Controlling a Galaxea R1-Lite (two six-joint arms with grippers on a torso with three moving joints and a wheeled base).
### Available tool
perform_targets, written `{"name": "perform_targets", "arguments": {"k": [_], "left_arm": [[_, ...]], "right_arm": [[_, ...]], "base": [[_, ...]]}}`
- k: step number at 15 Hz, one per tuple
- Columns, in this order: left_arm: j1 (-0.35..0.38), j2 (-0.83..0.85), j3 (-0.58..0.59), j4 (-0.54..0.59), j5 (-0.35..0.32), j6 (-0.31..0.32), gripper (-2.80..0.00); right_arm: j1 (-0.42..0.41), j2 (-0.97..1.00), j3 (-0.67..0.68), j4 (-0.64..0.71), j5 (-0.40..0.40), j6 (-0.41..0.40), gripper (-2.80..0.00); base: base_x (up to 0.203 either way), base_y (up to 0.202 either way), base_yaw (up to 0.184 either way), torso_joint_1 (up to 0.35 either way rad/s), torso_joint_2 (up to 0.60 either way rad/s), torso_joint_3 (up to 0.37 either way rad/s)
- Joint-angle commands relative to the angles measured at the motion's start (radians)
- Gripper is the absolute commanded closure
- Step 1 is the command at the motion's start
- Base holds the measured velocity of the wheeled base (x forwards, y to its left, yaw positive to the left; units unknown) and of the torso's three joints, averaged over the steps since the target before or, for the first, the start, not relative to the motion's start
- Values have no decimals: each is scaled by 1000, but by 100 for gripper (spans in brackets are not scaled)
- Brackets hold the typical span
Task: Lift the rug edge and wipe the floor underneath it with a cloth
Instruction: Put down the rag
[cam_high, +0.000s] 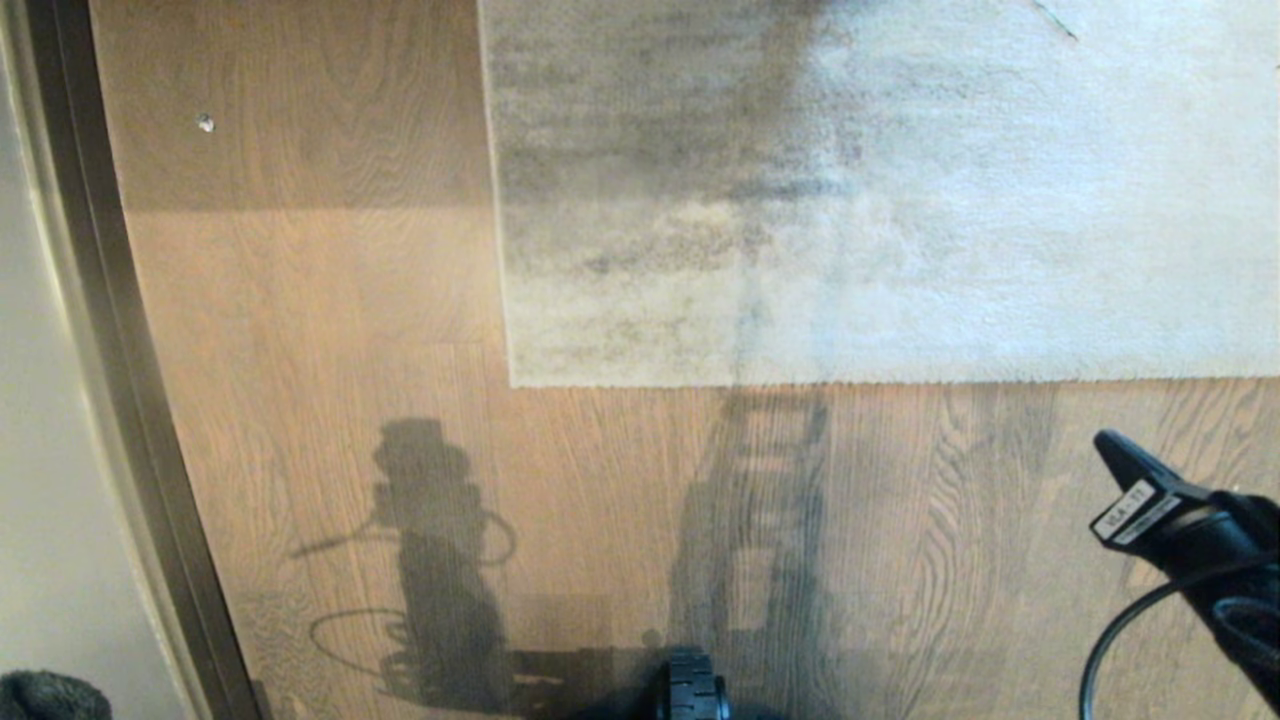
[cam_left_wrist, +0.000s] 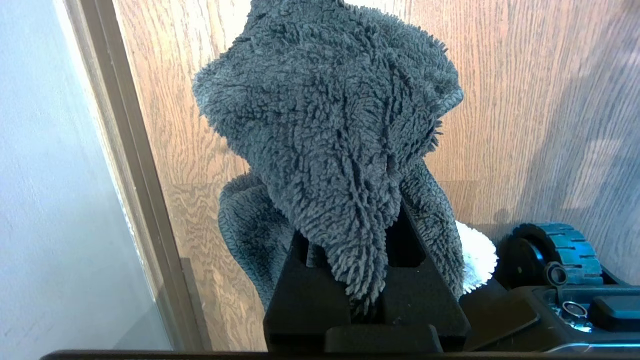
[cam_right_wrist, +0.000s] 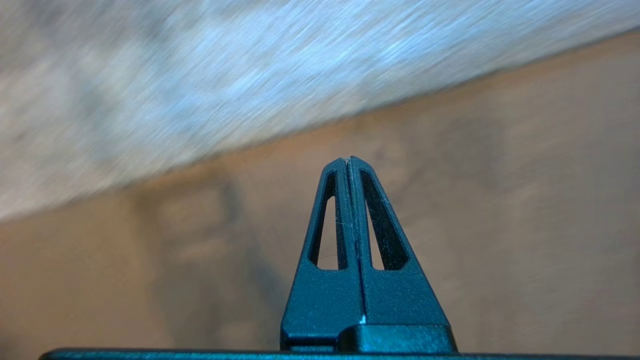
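Note:
A grey-beige rug (cam_high: 880, 190) with dark streaks lies flat on the brown wood floor (cam_high: 330, 400). Its near edge (cam_high: 880, 382) runs straight across the head view; a corner (cam_high: 513, 383) sits near the middle. My right gripper (cam_high: 1103, 438) hovers at the right, shut and empty, its tip (cam_right_wrist: 348, 159) over bare floor a little short of the rug edge (cam_right_wrist: 320, 131). The left gripper (cam_left_wrist: 367, 220) is shut on the dark grey fuzzy cloth (cam_left_wrist: 330, 125), which drapes over its fingers. A bit of that cloth (cam_high: 50, 697) shows at the bottom left corner of the head view.
A wall (cam_high: 40, 450) with a dark metal strip (cam_high: 110, 350) runs down the left side. My base wheel (cam_high: 692, 688) sits at the bottom centre, also wheel (cam_left_wrist: 555, 250) beside a white fluffy pad (cam_left_wrist: 477, 257). A small pale speck (cam_high: 205, 123) lies on the floor far left.

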Motion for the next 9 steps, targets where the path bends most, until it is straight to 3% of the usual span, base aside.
{"name": "perform_targets", "arguments": {"k": [1, 5, 9], "left_arm": [[0, 0, 0, 0, 0, 0, 0], [0, 0, 0, 0, 0, 0, 0], [0, 0, 0, 0, 0, 0, 0]], "right_arm": [[-97, -76, 6, -25, -3, -33, 0], [-200, -256, 7, 92, -1, -126, 0], [-242, -575, 7, 383, 8, -190, 0]], "base": [[0, 0, 0, 0, 0, 0], [0, 0, 0, 0, 0, 0], [0, 0, 0, 0, 0, 0]]}}
